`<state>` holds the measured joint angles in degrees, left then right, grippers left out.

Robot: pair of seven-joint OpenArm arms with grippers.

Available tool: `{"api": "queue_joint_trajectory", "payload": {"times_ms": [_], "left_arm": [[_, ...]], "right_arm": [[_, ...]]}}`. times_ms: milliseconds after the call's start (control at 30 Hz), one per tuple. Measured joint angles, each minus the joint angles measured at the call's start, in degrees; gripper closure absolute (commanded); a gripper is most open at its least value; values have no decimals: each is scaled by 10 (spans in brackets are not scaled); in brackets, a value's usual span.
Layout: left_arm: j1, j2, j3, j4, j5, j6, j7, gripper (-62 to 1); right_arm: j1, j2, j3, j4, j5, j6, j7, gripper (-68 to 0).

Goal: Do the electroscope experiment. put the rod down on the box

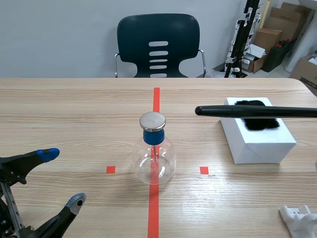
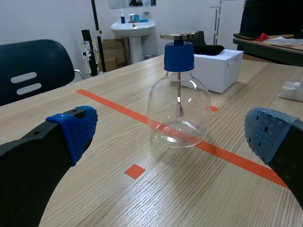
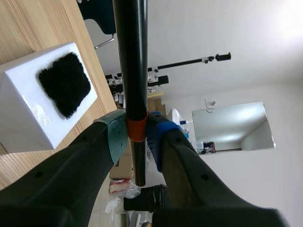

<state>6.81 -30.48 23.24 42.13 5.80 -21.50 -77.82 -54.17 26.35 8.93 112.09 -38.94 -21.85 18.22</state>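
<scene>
Fingers of the left tool point(image 1: 62, 177) stand wide apart with nothing between them, low over the desk point(image 1: 59, 114). Ahead of that tool, on the red tape line, stands a clear glass flask point(image 1: 154, 161) with a blue stopper and a flat metal disc on top; a thin metal stem hangs inside it.

Past the flask, the free end of the rod point(image 1: 237, 111) points toward it but stops short of the disc. The rod is long, black, smooth and round, with an orange band where it is gripped. The right tool point(image 3: 137, 135) is clamped on that band, one pad on each side.

From this tool the rod runs out sideways, roughly level. Its long axis lies across the short width of the white box point(image 1: 257, 144) under it. A patch of black fur point(image 1: 260, 124) lies on the box top, directly beneath the rod. Rod and fur do not touch; the rod is held well above.

Only the right arm holds the rod, so the coming move is probably a straight lowering onto the box. The rod is longer than the box is wide, so both ends would overhang, and a centred set-down looks wise.
</scene>
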Motion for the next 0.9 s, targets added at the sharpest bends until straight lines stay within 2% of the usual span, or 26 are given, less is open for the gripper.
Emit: {"api": "queue_joint_trajectory", "payload": {"times_ms": [167,233,467,700,833,900], "left_arm": [[0,0,0,0,0,0,0,-623],[0,0,0,0,0,0,0,-623],[0,0,0,0,0,0,0,-623],[0,0,0,0,0,0,0,-623],[0,0,0,0,0,0,0,-623],[0,0,0,0,0,0,0,-623]], "right_arm": [[-6,7,0,7,28,0,-3,-6],[-21,26,0,25,47,14,-19,-6],[-49,110,0,100,122,151,-122,-6],[-47,212,0,119,193,280,-203,-6],[-40,255,0,127,237,341,-259,-6],[-38,276,0,133,266,360,-288,-6]]}}
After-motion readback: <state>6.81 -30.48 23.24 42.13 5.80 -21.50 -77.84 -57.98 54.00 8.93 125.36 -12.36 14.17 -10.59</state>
